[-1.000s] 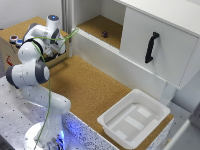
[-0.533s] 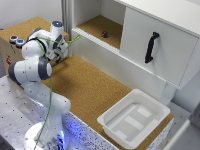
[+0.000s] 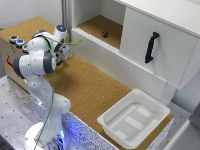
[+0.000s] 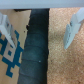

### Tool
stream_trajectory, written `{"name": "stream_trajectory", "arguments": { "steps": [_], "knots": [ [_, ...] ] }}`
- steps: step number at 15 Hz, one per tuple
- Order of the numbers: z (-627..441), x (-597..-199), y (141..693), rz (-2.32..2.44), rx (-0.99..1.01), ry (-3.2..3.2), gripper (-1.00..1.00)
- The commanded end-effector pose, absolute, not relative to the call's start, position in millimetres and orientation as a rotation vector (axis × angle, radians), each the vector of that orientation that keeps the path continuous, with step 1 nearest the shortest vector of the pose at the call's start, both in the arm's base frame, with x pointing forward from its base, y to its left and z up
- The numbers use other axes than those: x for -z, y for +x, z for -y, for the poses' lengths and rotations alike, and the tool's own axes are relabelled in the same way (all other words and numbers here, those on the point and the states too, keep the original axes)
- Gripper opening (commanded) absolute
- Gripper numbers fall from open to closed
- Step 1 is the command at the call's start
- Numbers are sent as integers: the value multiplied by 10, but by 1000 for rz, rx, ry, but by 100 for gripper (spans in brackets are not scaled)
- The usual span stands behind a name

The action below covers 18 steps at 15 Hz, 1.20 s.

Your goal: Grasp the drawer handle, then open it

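You see the gripper (image 4: 42, 30) with fingers (image 4: 73, 27) spread wide and nothing between them, over the seam where the cork surface (image 3: 90, 87) meets a cardboard box (image 3: 11, 52). Landmark: the drawer (image 3: 160, 45), shut, white. The drawer handle (image 3: 151, 47) sits upright on its front, untouched. The arm (image 3: 37, 60) stands well apart from the drawer, toward the exterior view's left. A white tub (image 3: 134, 120) lies below the drawer. A small dark object (image 3: 104, 34), possibly a ball, rests in the open shelf beside the drawer

White-and-grey arm (image 3: 37, 62), green cable (image 3: 70, 46)
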State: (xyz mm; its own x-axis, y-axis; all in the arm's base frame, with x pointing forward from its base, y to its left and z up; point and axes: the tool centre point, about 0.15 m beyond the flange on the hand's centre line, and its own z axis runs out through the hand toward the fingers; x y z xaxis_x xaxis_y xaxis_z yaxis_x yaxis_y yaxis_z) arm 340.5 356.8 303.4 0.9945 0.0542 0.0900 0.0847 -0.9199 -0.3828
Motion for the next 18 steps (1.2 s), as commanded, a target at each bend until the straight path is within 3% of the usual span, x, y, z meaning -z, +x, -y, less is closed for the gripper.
{"name": "stream_trajectory", "arguments": {
  "steps": [1, 3, 4, 18],
  "knots": [
    [-3579, -2943, 3427, 102, 101, -2643, 100],
    [-3581, -2947, 3413, 106, 102, -2640, 100],
    [-3580, -2938, 3404, 111, 98, -2639, -100],
    [-3383, -2898, 3320, 89, 118, -2643, -100]
  ]
}}
